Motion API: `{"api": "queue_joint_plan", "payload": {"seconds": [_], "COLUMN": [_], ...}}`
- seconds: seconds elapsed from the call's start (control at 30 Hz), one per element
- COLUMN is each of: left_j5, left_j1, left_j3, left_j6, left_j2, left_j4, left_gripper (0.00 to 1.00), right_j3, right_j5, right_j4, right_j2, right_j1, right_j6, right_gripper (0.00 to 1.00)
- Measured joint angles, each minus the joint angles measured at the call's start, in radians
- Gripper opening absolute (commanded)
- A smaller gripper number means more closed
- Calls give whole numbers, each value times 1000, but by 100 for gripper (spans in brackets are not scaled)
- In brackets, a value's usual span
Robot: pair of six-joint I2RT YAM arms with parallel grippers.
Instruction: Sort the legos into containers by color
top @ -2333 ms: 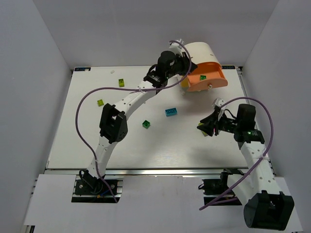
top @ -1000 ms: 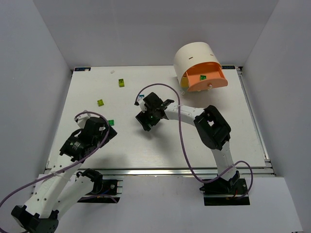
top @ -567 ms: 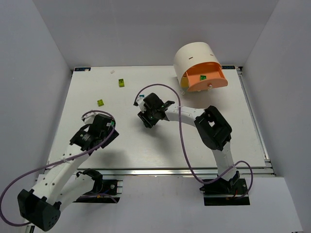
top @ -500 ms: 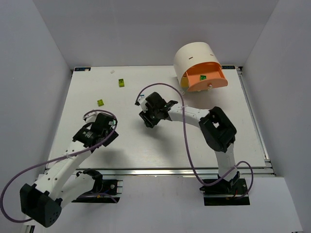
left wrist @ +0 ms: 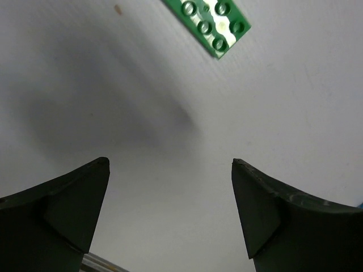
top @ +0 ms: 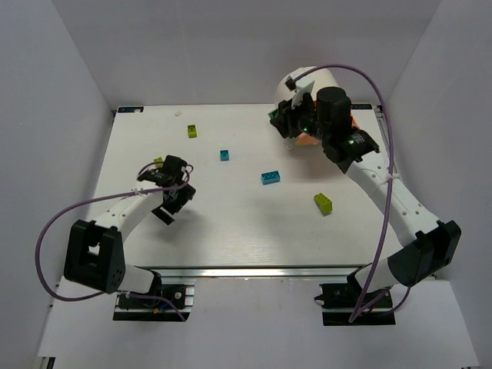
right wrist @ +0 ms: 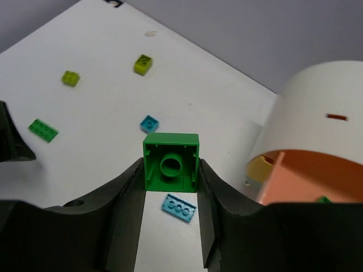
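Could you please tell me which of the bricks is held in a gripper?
The green square brick, clamped in the right gripper; the others lie loose on the table, except a green one in the open orange drawer.

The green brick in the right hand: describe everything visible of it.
The green brick is a small square piece of glossy, bright green plastic. Its hollow underside faces the wrist camera: thin walls around one round tube in the middle. The two dark fingers of the right hand clamp its left and right sides, and nothing else touches it. It hangs in the air above the white table, near the cream cabinet and its open orange drawer.
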Motion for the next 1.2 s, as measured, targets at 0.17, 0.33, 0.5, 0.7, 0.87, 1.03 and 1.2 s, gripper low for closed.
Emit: {"api": "queue_joint_plan", "payload": {"seconds": [0.17, 0.33, 0.5, 0.7, 0.87, 1.03, 1.2], "left_j5": [13, 40, 82, 120, 152, 172, 176], "left_j1": [61, 122, 169, 207, 229, 241, 246], "left_j3": [109, 186, 190, 190, 190, 190, 190], "left_j6": [12, 45, 84, 125, 141, 149, 153], "left_j2": [122, 230, 266, 264, 266, 267, 282], "left_j4": [-13, -39, -50, -43, -33, -14, 0], "left_gripper": [98, 98, 98, 98, 98, 98, 98], "right_j3": [9, 46, 113, 181, 187, 187, 208], "right_j5": [129, 216, 228, 157, 89, 24, -35], "right_j4": [-2, -24, -60, -119, -176, -212, -220], "right_j2": [11, 77, 148, 220, 256, 274, 274], "right_j1": [-90, -208, -312, -379, -402, -414, -429], "right_j6": [41, 51, 51, 50, 47, 42, 36], "right_gripper": [0, 0, 0, 15, 39, 68, 88]}}
